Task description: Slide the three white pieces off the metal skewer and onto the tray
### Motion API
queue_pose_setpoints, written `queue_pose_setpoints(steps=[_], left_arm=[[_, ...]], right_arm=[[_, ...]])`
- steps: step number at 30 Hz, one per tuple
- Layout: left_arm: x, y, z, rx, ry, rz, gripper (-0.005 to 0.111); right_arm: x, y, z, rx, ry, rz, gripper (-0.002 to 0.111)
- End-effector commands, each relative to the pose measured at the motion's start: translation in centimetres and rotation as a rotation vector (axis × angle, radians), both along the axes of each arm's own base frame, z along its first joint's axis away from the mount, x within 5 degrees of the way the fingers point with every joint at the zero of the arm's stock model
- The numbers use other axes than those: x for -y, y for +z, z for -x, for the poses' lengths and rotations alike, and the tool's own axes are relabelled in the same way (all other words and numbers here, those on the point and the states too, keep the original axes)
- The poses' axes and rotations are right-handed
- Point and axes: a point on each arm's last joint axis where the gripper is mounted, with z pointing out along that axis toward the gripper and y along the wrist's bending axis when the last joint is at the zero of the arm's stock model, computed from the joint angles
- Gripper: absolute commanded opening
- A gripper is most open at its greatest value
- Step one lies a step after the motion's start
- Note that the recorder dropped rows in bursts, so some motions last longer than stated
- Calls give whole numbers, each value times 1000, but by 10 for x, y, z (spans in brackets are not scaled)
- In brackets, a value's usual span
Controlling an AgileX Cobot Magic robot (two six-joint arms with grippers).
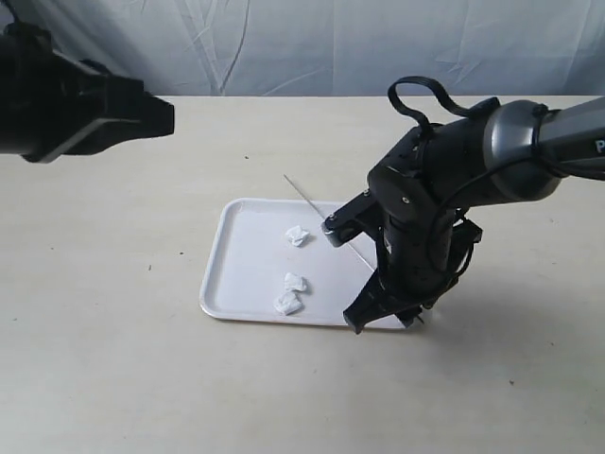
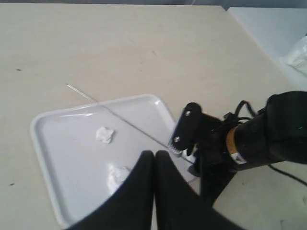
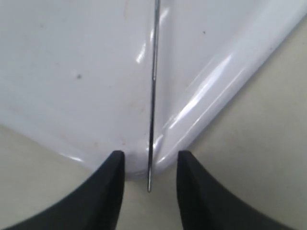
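The white tray (image 1: 248,257) lies mid-table with the three white pieces (image 1: 297,235) (image 1: 295,282) (image 1: 287,304) loose on it. The metal skewer (image 1: 304,196) lies bare, slanting across the tray from beyond its far rim to the near right corner. My right gripper (image 1: 389,320) stands at that corner, open. In the right wrist view the skewer's end (image 3: 151,143) lies between the spread fingers (image 3: 111,187) without touching them. My left gripper (image 1: 166,115) hangs high at the far left, shut and empty (image 2: 154,154). The left wrist view shows the tray (image 2: 57,153), skewer (image 2: 122,120) and two pieces (image 2: 104,134) (image 2: 116,175).
The right arm's dark body (image 2: 249,141) and its cables (image 1: 425,95) rise over the tray's right side. Beige tabletop (image 1: 113,359) surrounds the tray, and a pale cloth backdrop (image 1: 331,43) hangs behind the far edge.
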Motion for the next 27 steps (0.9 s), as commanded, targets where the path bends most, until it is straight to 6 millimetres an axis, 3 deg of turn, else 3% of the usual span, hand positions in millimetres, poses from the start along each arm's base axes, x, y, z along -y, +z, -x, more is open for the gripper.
queue_pose_setpoints(steps=[1, 5, 9, 14, 19, 24, 27], left_arm=[[-19, -6, 12, 43, 92, -128, 0], [-36, -8, 21, 98, 174, -230, 0], [-47, -8, 33, 179, 225, -249, 0], [-60, -11, 47, 280, 273, -281, 0], [-75, -23, 57, 307, 376, -322, 0], [-84, -32, 62, 310, 460, -307, 0], [-88, -34, 64, 313, 502, -316, 0]], right_arm=[[-1, 3, 0, 8, -29, -45, 41], [-10, 24, -5, 121, -38, -197, 40], [-19, 59, -9, 284, -39, -391, 40], [-13, 99, -4, 423, 21, -477, 40], [3, 112, 13, 554, 114, -522, 39], [17, 119, 35, 646, 162, -597, 27], [27, 133, 40, 746, 190, -651, 22]])
